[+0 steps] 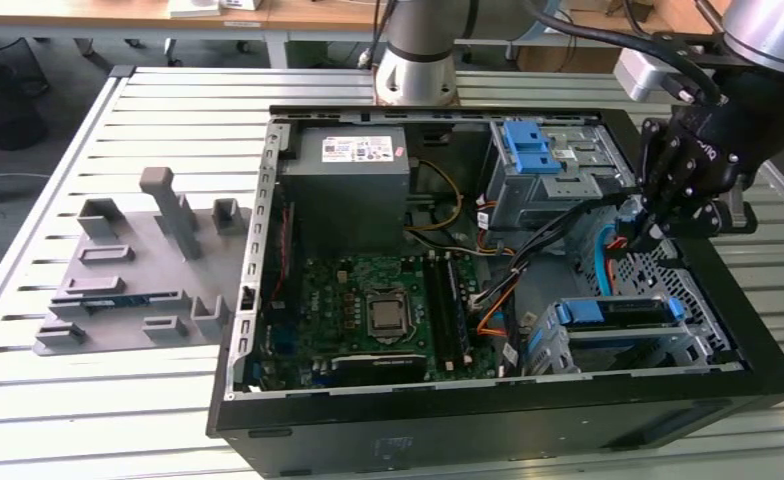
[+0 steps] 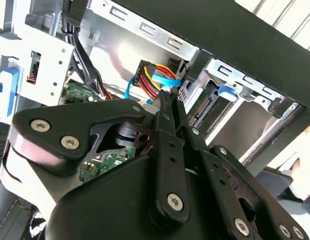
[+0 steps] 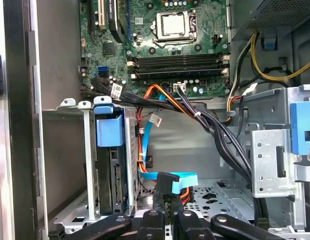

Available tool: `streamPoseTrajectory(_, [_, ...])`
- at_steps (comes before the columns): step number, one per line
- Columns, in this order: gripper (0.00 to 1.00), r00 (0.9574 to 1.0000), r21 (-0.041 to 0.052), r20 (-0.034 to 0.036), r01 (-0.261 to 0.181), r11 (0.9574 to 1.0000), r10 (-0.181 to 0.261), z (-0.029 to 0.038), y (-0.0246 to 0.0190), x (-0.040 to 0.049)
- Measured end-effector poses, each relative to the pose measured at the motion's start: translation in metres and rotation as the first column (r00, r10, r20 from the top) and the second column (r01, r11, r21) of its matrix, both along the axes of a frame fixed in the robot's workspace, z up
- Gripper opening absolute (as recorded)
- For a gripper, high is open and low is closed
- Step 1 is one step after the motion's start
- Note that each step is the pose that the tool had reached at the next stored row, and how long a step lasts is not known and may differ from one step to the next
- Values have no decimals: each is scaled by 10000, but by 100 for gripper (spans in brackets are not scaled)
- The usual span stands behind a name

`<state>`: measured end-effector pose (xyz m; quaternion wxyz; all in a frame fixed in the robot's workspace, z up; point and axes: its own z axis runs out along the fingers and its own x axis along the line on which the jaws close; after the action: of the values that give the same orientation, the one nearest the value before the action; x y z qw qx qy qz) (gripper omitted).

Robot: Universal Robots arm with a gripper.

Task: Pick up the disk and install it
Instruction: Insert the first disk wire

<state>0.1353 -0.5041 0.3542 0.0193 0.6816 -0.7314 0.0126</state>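
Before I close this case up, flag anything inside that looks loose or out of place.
One thing: the blue cable hangs loose over the case floor, its blue plug pinched in the hand rather than seated in the disk, which stands in its cage with its connector edge bare. Nothing looks damaged.

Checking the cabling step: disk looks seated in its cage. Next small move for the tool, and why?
Probably ease the SATA connector toward the disk: the tool looks shut on that connector, and the caged disk's rear ports look bare.
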Motion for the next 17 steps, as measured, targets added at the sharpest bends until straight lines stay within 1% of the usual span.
streamPoseTrajectory(3, [16,10000,-1,0,1,10000,-1,-7,-10,0])
streamPoseTrajectory(5, [16,10000,-1,0,0,10000,0,-15,-28,0])
streamPoseTrajectory(6, [16,10000,-1,0,1,10000,-1,-20,-44,0])
streamPoseTrajectory(13, [16,10000,-1,0,0,10000,0,-64,-180,0])
streamPoseTrajectory(17, [16,10000,0,0,-2,10000,2,-91,-275,0])
